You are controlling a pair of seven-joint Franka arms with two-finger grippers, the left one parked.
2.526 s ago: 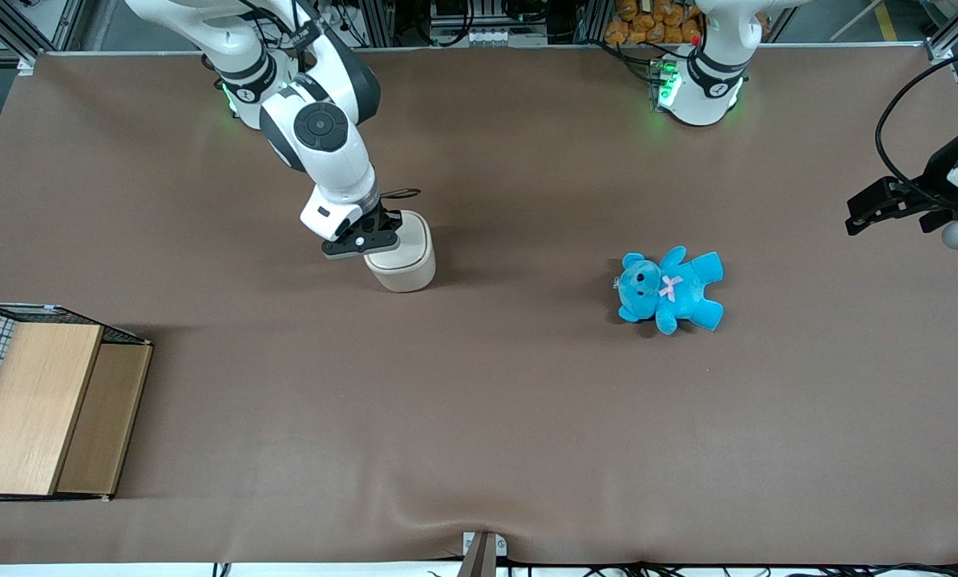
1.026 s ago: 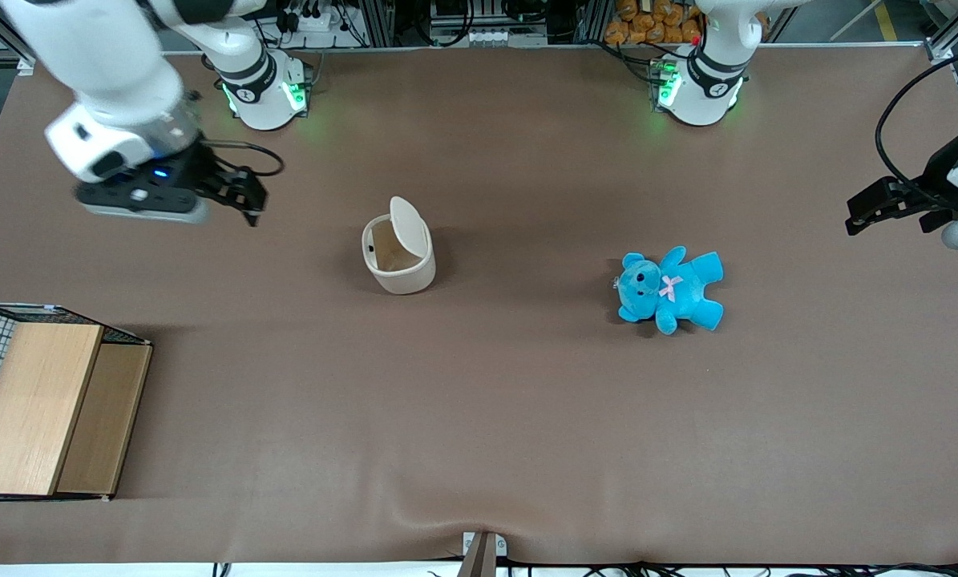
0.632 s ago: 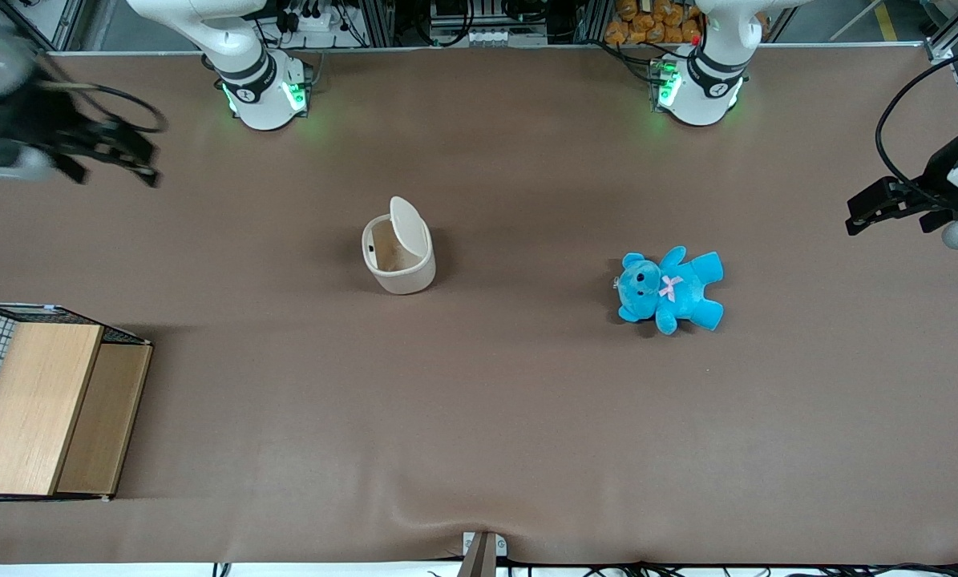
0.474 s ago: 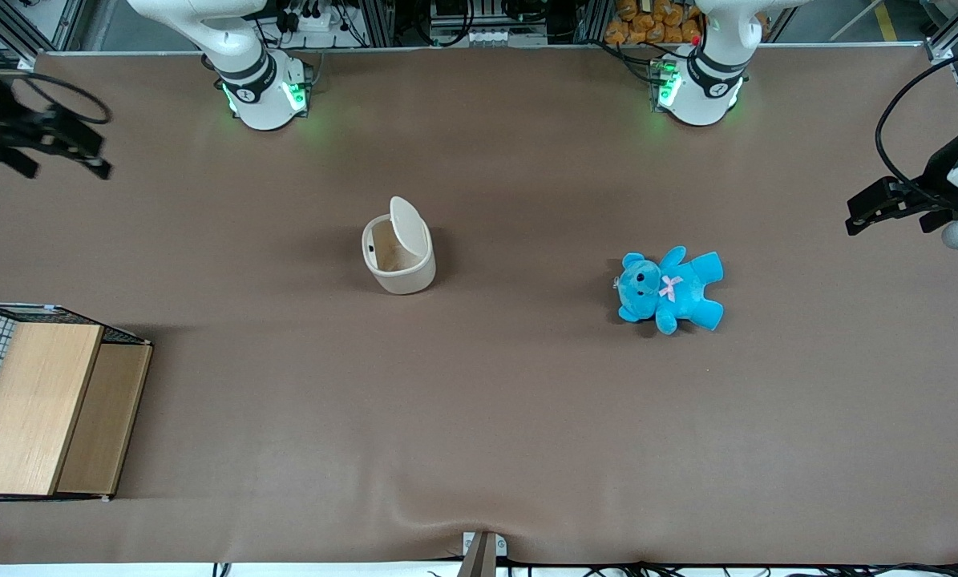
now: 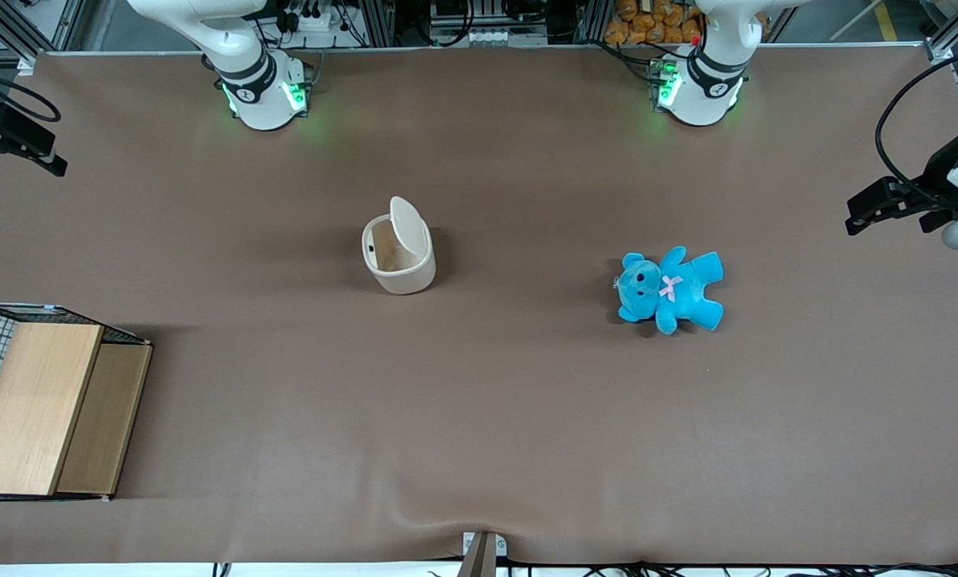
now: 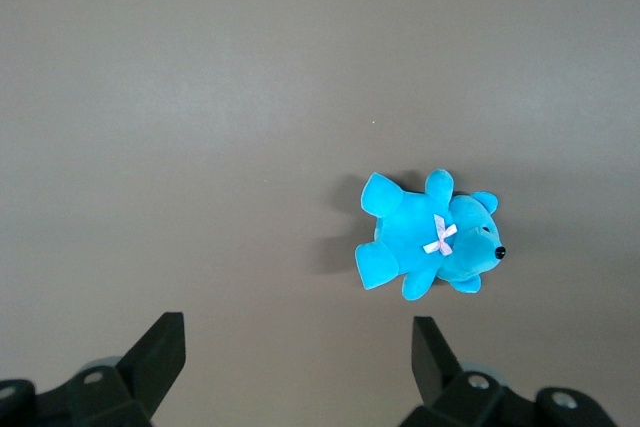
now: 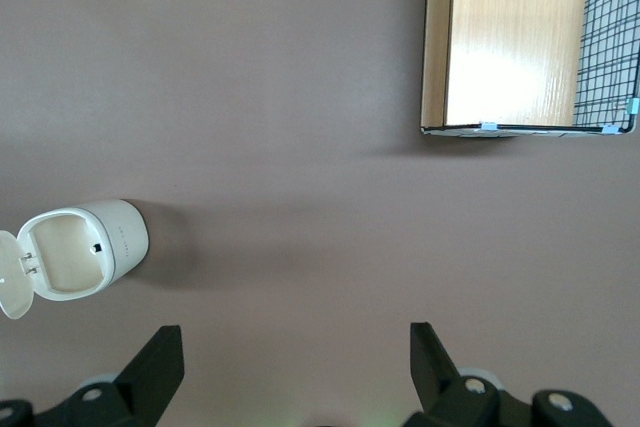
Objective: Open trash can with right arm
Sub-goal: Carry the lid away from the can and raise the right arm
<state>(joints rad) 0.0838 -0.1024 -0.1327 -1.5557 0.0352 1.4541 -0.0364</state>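
The cream-white trash can (image 5: 398, 260) stands on the brown table with its flat lid (image 5: 409, 227) swung up, and the tan inside shows. It also shows in the right wrist view (image 7: 85, 260), open, with nothing seen inside. My right gripper (image 5: 15, 156) hangs high at the working arm's end of the table, far from the can. Its fingers (image 7: 160, 362) are spread wide and hold nothing. Its midpoint in the right wrist view (image 7: 297, 362) is over bare table.
A wooden box with wire mesh (image 5: 46, 409) sits near the front camera at the working arm's end, also in the right wrist view (image 7: 510, 42). A blue teddy (image 5: 671, 288) lies toward the parked arm's end, also in the left wrist view (image 6: 430, 247).
The gripper was at the closed can's lid. The lid now stands open, and the gripper has risen and swung away to the working arm's end of the table.
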